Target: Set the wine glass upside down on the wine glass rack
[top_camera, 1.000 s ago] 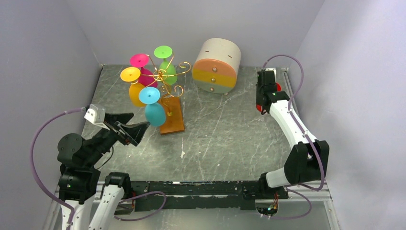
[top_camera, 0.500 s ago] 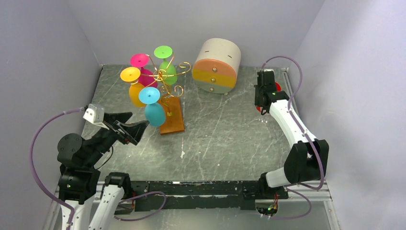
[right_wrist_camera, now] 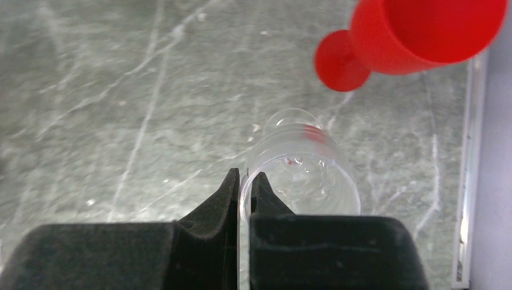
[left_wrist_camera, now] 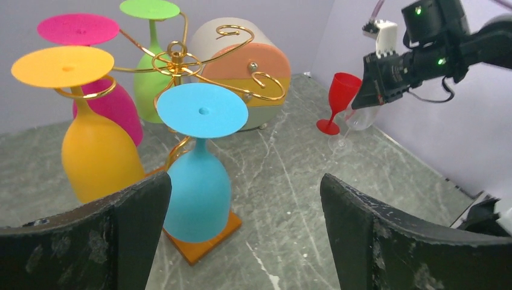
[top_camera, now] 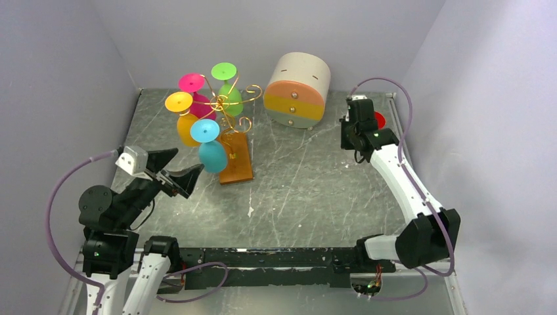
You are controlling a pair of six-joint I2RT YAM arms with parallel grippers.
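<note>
My right gripper (right_wrist_camera: 244, 181) is shut on the rim of a clear wine glass (right_wrist_camera: 302, 169), one finger inside the bowl and one outside. In the left wrist view the clear wine glass (left_wrist_camera: 361, 118) hangs tilted under that gripper (left_wrist_camera: 366, 101), its foot low by the tabletop. The wine glass rack (top_camera: 226, 105), gold wire on a brown wooden base (top_camera: 238, 164), stands at the back left with pink, green, orange and blue glasses hanging upside down. My left gripper (top_camera: 188, 161) is open and holds nothing, just in front of the blue glass (left_wrist_camera: 198, 193).
A red wine glass (right_wrist_camera: 416, 30) stands upright right beside the clear one, near the right wall (top_camera: 379, 120). A round cream drawer box (top_camera: 297, 88) sits at the back centre. Grey walls close in the table on three sides.
My right gripper has shut on the clear glass rim and shifted left, away from the right wall, uncovering the red glass. The left gripper has turned a little but stayed by the rack.
</note>
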